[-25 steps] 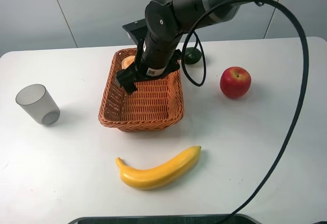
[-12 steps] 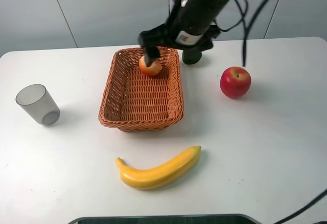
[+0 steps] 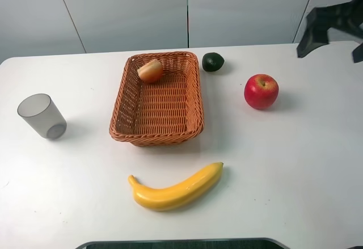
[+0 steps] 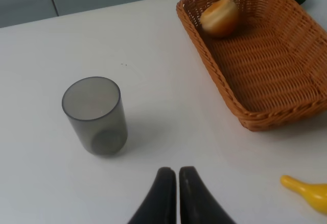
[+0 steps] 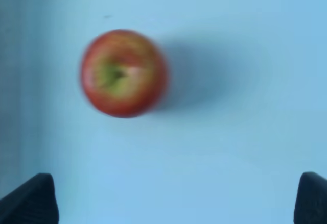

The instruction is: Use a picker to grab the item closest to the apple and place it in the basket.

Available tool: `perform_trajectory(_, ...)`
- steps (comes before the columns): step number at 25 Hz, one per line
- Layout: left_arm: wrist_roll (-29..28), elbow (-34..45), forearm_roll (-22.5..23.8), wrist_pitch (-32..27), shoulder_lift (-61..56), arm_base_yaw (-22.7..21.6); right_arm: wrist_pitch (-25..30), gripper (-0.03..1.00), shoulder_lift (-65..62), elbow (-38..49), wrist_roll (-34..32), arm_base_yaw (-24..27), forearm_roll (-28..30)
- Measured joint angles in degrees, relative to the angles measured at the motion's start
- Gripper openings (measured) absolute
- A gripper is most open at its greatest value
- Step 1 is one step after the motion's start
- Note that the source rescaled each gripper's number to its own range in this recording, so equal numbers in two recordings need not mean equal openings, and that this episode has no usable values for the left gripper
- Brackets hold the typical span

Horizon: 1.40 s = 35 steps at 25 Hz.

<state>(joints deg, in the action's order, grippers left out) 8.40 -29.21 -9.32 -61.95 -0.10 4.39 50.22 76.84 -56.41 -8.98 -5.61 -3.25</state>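
Note:
The red apple (image 3: 261,91) sits on the white table right of the wicker basket (image 3: 127,98); the right wrist view shows it blurred (image 5: 124,73). A dark green round fruit (image 3: 212,62) lies between the apple and the basket's far corner. An orange round item (image 3: 150,70) rests inside the basket at its far end, also seen from the left wrist (image 4: 220,16). My right gripper (image 3: 331,49) hangs open and empty at the right edge, high above the apple, its fingertips (image 5: 28,203) spread wide. My left gripper (image 4: 177,193) is shut and empty, high above the table.
A grey translucent cup (image 3: 41,115) stands at the left, seen close in the left wrist view (image 4: 95,115). A yellow banana (image 3: 177,191) lies in front of the basket, its tip (image 4: 306,193) showing from the left wrist.
The right arm has left the basket and swung up and away to the far right. The orange round item was let go and now lies in the basket's far end.

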Motion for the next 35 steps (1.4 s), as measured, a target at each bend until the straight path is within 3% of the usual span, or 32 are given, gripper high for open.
perform_trajectory(4, 0.0, 0.0, 0.0, 0.0, 0.0, 0.0, 2.9, 1.0, -10.0, 3.2, 2.1, 1.8, 1.2)
perform_trajectory(14, -0.1, 0.0, 0.0, 0.0, 0.0, 0.0, 2.6, 1.0, -39.6, 15.4, 2.6, 1.8, 2.8)
perform_trajectory(22, -0.1, 0.0, 0.0, -0.1, 0.0, 0.0, 7.4, 1.0, -60.6, 16.8, 5.2, 1.8, 5.0)
perform_trajectory(29, -0.1, 0.0, 0.0, -0.1, 0.0, 0.0, 8.5, 1.0, -73.2, 24.9, 7.0, 1.8, 5.9)
perform_trajectory(35, -0.1, 0.0, 0.0, -0.1, 0.0, 0.0, 10.8, 1.0, -76.7, 26.1, 11.6, 1.8, 5.2)
